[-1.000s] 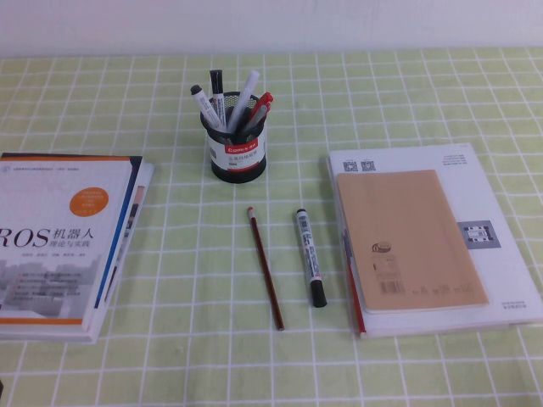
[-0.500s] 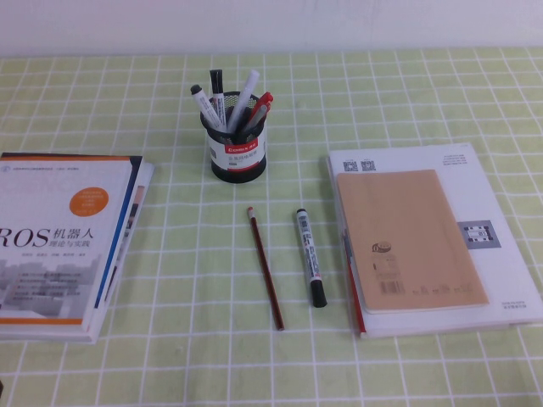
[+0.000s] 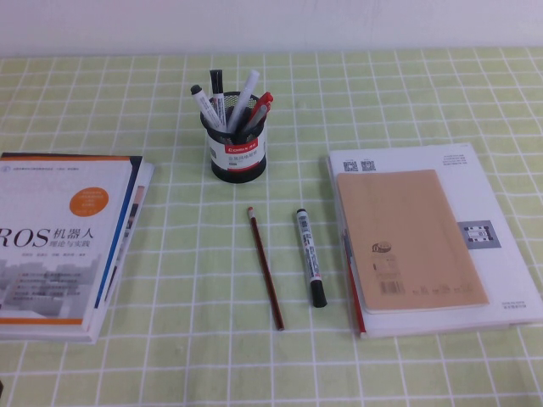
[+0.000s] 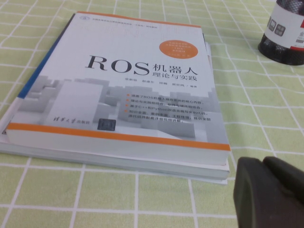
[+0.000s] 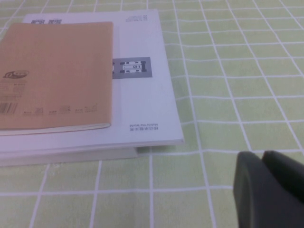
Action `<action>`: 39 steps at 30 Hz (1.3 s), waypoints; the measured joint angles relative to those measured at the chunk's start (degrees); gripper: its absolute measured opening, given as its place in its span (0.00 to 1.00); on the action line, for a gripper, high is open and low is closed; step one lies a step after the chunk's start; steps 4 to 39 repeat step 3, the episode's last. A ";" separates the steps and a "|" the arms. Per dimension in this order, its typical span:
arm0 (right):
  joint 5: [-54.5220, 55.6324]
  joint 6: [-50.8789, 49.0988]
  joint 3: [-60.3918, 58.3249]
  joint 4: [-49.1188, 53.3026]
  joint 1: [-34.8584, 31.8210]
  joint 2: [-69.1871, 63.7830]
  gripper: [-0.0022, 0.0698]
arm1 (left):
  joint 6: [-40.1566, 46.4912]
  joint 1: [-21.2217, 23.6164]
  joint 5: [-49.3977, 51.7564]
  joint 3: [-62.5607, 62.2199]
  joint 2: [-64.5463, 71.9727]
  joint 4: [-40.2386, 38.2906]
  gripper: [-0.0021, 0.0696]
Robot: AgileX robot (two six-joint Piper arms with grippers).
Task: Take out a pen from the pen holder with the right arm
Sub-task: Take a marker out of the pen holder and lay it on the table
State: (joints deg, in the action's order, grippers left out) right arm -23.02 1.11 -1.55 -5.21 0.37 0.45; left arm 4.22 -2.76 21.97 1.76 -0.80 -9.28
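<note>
Since nothing moved, left gripper (image 4: 264, 190) by book (image 4: 137, 90), right gripper (image 5: 264, 185) by notebook (image 5: 57, 71)

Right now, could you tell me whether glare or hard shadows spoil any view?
High view: even light, faint shadow by the holder, no glare. Left wrist view: ROS book evenly lit, left tool dark beside it. Right wrist view: notebook matte, shut right tool dark beside the white book.

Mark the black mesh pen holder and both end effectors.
Pen holder (image 3: 238, 153): high view, front label.
Left end effector (image 4: 263, 166): left wrist view, fingertip seam.
Right end effector (image 5: 262, 159): right wrist view, fingertip seam.
</note>
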 joint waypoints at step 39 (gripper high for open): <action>0.00 0.00 0.00 0.00 0.00 0.00 0.01 | 0.00 0.00 0.00 0.00 0.00 0.00 0.02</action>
